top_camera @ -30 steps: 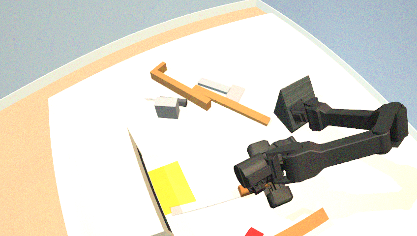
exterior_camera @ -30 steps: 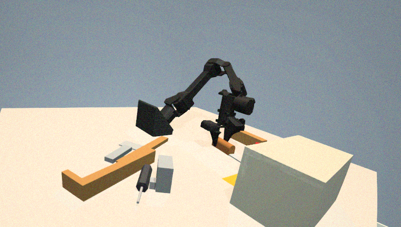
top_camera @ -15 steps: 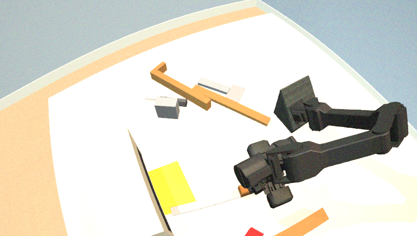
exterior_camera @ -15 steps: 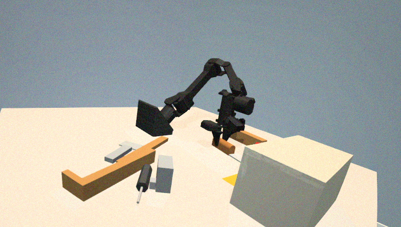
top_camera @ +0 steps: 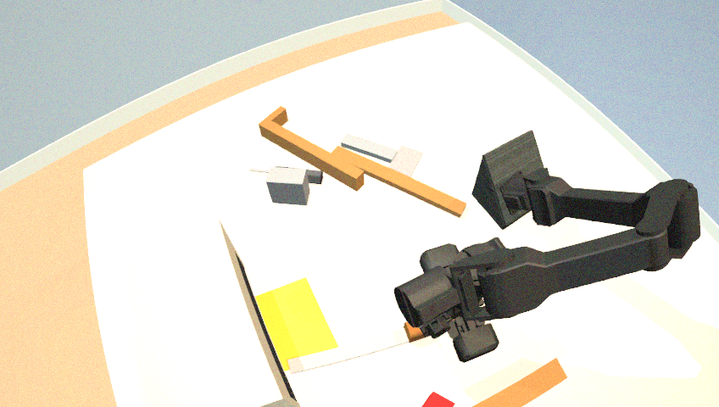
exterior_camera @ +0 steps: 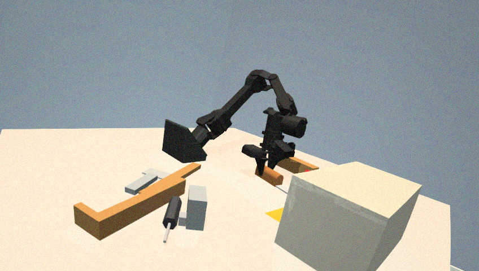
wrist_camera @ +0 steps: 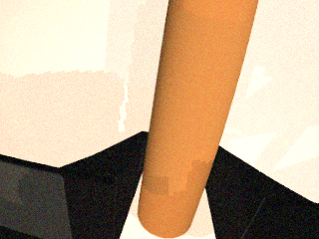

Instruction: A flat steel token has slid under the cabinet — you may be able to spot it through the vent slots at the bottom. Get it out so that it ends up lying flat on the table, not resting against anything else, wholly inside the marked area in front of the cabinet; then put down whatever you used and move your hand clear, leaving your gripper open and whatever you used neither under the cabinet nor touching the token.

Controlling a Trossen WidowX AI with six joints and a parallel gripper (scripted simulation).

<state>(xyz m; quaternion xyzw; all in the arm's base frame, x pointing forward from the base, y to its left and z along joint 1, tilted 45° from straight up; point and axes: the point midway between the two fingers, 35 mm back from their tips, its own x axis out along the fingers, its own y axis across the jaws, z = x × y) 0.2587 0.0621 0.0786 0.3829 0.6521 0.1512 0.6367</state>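
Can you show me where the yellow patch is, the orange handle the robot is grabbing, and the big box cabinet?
yellow marked area (top_camera: 298,317), top view, its middle.
orange cylindrical handle (wrist_camera: 199,94), wrist view, mid-shaft.
cabinet (exterior_camera: 356,188), exterior view, its top face.

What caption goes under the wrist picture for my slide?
Gripper shut on an orange handle, seen from just above the pale table.
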